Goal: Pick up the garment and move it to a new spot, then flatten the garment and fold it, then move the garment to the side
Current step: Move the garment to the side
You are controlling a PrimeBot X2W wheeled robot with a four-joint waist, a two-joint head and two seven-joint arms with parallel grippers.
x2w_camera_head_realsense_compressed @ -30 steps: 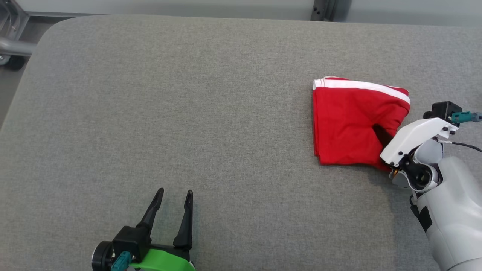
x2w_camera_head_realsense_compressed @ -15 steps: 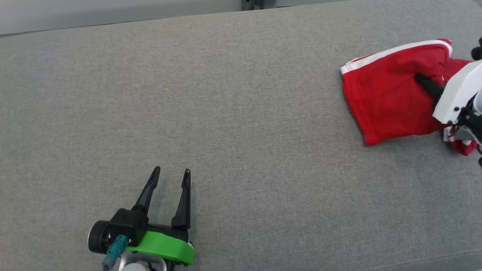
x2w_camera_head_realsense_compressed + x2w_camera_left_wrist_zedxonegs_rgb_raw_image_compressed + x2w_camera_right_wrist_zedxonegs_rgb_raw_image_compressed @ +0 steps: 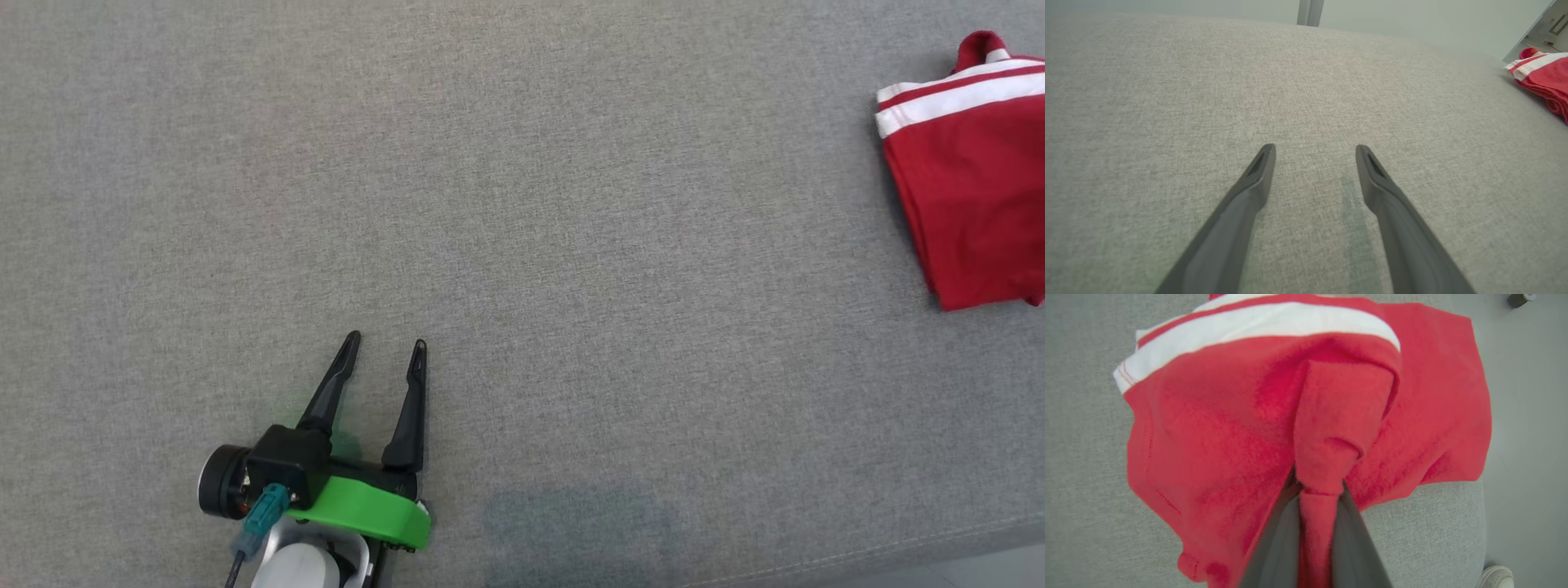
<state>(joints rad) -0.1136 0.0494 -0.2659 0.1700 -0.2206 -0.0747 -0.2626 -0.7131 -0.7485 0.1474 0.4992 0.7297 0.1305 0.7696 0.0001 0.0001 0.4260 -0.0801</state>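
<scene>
- Grey soft table [image 3: 571,245] lies under everything, and pale floor [image 3: 1527,416] shows past its corner in the right wrist view.
- The right gripper [image 3: 1319,490] has its fingers squeezed almost together. They pinch a bunched-up ridge of the red garment [image 3: 1208,437].
- The left gripper [image 3: 386,339] has its fingers spread wide. They hold nothing and hang just over bare table.
- The garment, with its white stripe, lies by the table's right corner, well apart from the left gripper.
- A second ago the right fingers already gripped the cloth. The head camera has turned since then. The left fingers are as wide as before.
- The left arm sits low, fingers pointing away across the table, with a green wrist piece [image 3: 367,514] behind them. The right gripper looks down on the garment.
</scene>
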